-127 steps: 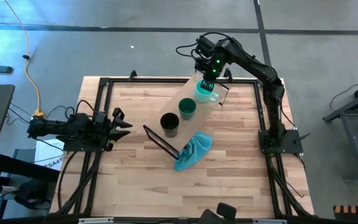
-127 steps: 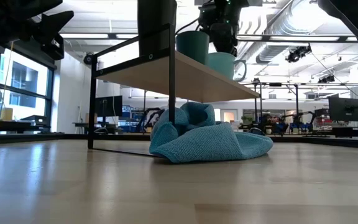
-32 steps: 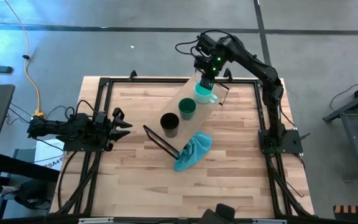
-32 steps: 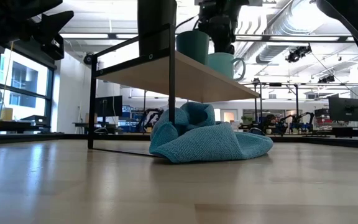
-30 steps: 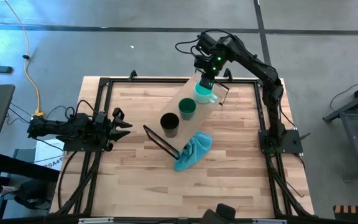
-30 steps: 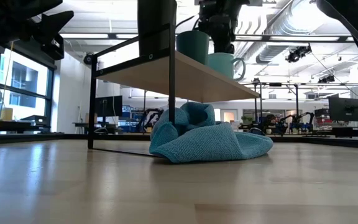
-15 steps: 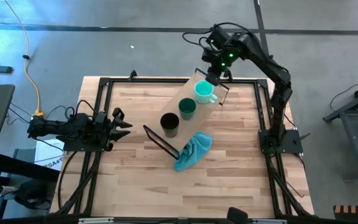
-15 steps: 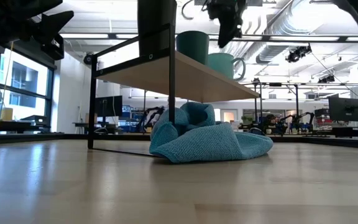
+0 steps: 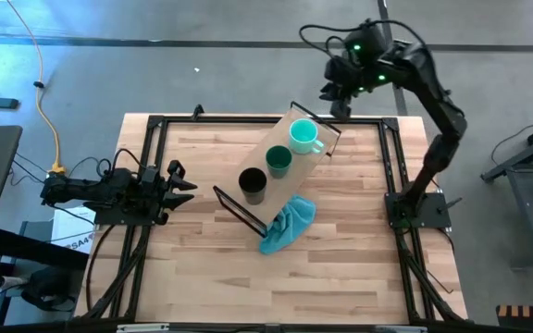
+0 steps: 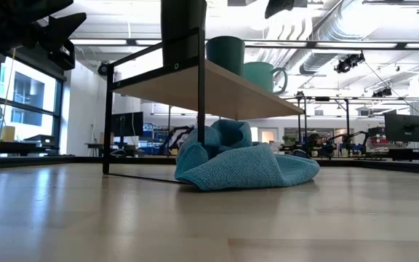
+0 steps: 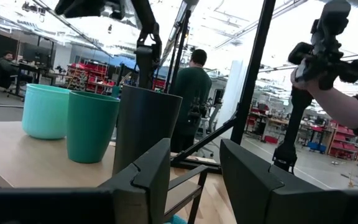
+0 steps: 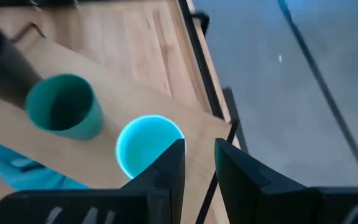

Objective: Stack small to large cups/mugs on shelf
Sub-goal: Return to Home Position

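From above, the shelf [image 9: 279, 139] lies slantwise on the table [image 9: 202, 268], and three cups sit on its board in a row, close together but not touching: a black cup [image 9: 253, 185] at the near end, a dark green cup [image 9: 278, 159] in the middle, and a mint mug [image 9: 303, 136] at the far end with its handle sticking out to the side. All three look empty from here. A teal cloth [image 9: 285, 225] is crumpled on the table against the shelf's near end. The right gripper [image 9: 338, 104] hangs over the far edge of the table, just past the mug end of the shelf and touching nothing. The left gripper [image 9: 185, 180] waits at the left edge of the table, well apart from the shelf, with its jaws spread. From table height, the shelf stands on its thin black legs with the cloth heaped under and in front of it. The cups stand upright on top, and only the tip of the right gripper pokes in at the very top, clear of the mug. The left wrist view looks along the row, black cup nearest, then green, then mint. Its jaws show a fair gap with nothing between them, and a person [image 11: 191, 93] in a dark top stands in the room behind. The right wrist view looks down into the green cup and the mint mug, both bare inside. Its jaws stand a narrow gap apart and hold nothing.
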